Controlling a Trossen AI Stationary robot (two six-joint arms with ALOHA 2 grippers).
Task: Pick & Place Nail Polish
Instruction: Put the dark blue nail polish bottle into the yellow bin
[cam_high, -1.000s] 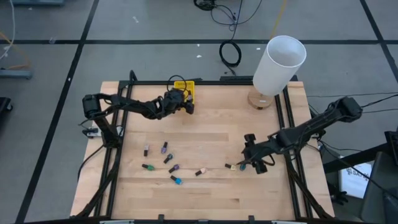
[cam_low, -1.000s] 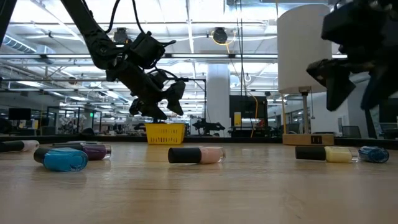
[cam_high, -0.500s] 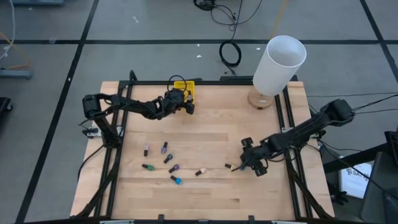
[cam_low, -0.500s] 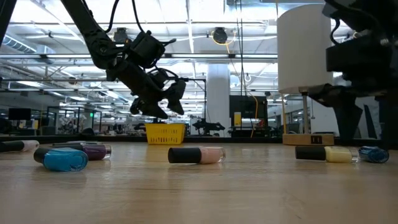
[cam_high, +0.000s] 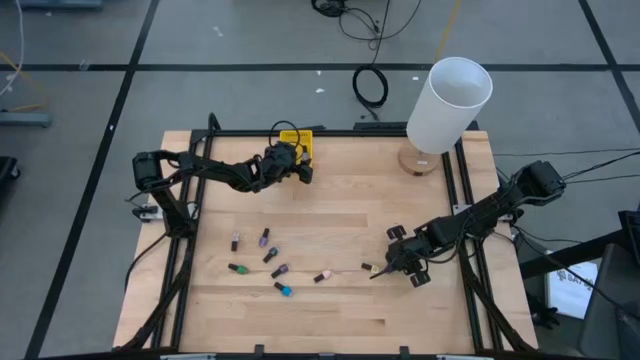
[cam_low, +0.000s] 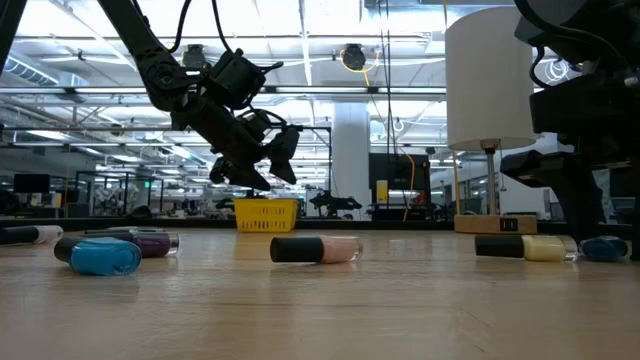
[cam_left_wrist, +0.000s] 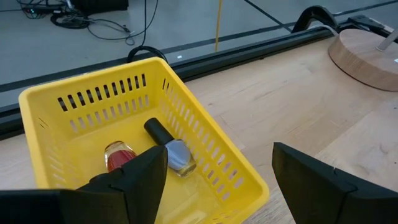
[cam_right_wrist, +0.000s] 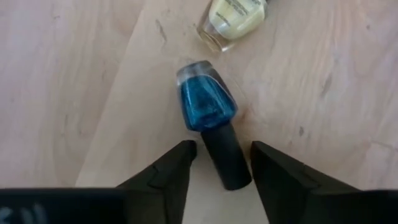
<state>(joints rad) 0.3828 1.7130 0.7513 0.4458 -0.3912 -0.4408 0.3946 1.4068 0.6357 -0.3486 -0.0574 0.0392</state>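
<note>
- Nearest the table's front edge: a teal bottle (cam_high: 284, 290), lying flat, dark cap, glossy rounded body.
- Just behind it: a pink bottle (cam_low: 316, 249) on its side, a purple bottle (cam_high: 281, 270), a green bottle (cam_high: 238, 268), all small, dark-capped, scattered on pale wood-grain table (cam_high: 330, 320).
- At right: right gripper (cam_right_wrist: 219, 167) down at table level, fingers straddling the black cap of a blue bottle (cam_right_wrist: 207, 107), narrowly apart, not pressed on it; glittery blue glass, squared shoulders.
- Just beside the blue one: a yellow bottle (cam_right_wrist: 235, 18), pale, translucent, lying flat.
- Farther back: left gripper (cam_left_wrist: 217, 180) poised over a yellow bin (cam_left_wrist: 205, 152), fingers spread wide, holding nothing.
- Inside the bin: a red bottle (cam_left_wrist: 118, 154) and a grey bottle (cam_left_wrist: 177, 155) with black cap; slotted plastic walls.
- Far corner: white cylindrical lamp (cam_high: 447, 104) on round wooden base.
</note>
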